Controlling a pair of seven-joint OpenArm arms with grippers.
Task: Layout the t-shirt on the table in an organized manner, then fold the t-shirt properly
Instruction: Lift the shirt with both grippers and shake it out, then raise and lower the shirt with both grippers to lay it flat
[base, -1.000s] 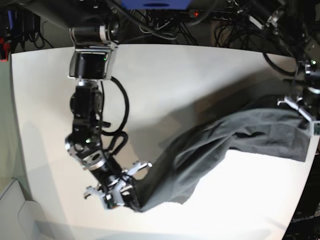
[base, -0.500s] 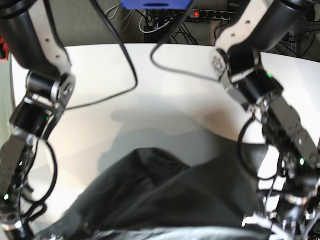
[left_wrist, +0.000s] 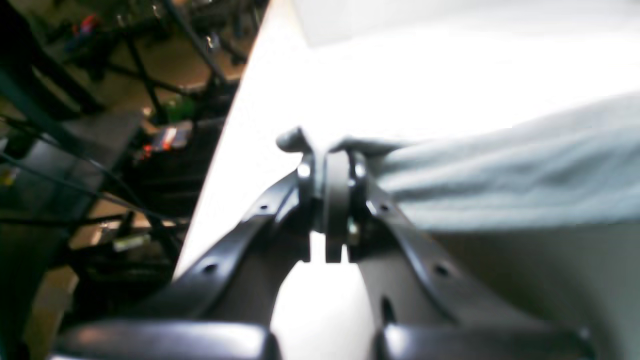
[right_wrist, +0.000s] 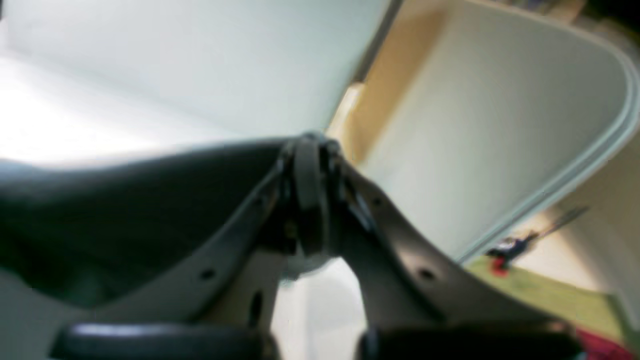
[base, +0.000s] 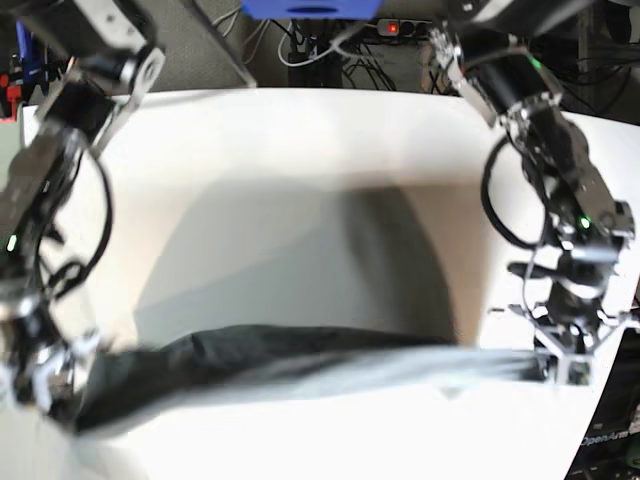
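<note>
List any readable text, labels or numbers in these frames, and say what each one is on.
"OpenArm": faint print in the base view's lower right corner, on a dark part beside the table; the letters after that are too blurred to read.
Nothing readable on the t-shirt, nor in either wrist view.

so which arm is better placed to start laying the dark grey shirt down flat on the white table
Neither alone, slightly the left. Both grippers are shut on the dark charcoal-grey cloth t-shirt, stretched between them. The left gripper sits over the white tabletop; the right gripper is at its edge.
</note>
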